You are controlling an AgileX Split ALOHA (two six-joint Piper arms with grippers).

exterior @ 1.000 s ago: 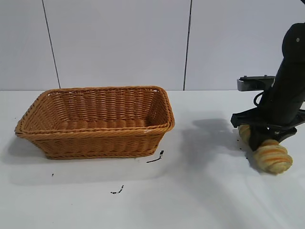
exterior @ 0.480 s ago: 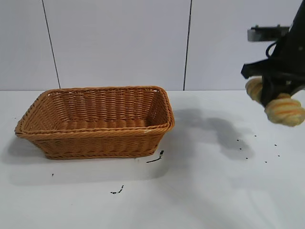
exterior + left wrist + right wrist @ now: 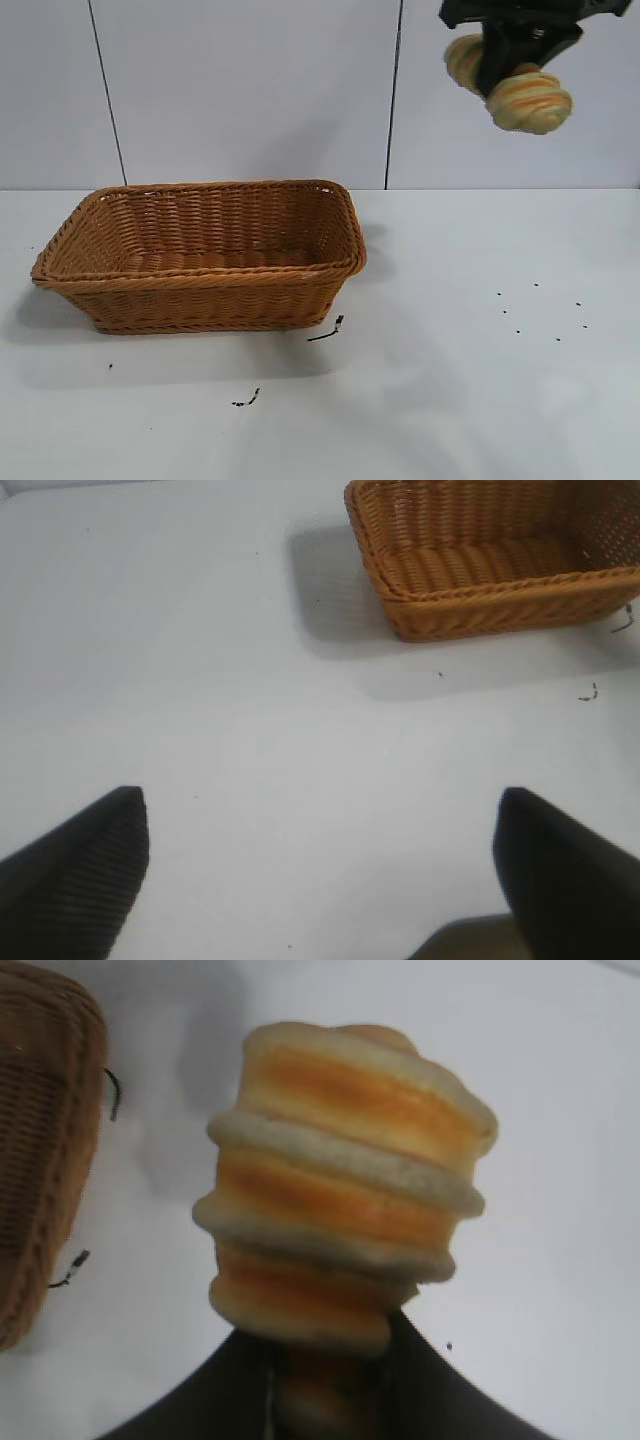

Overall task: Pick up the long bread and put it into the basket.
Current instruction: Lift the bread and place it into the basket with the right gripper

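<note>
My right gripper point(image 3: 510, 60) is shut on the long bread point(image 3: 528, 100), a tan loaf with orange-brown ridged stripes, and holds it high in the air at the upper right, well above the table. The loaf fills the right wrist view point(image 3: 345, 1180), its near end clamped between the dark fingers. The orange-brown wicker basket point(image 3: 205, 300) stands on the table at the left, empty; it also shows in the left wrist view point(image 3: 500, 595) and its corner in the right wrist view point(image 3: 40, 1160). My left gripper point(image 3: 320, 870) is open and empty above bare table, apart from the basket.
Small dark scraps point(image 3: 325, 332) lie on the white table in front of the basket, and tiny crumbs point(image 3: 540, 310) dot the table at the right. A pale panelled wall stands behind.
My right gripper has lifted the long bread from the table at the right, up and slightly leftward, to high above the table. Crumbs show where it lay. The left arm has not moved.
</note>
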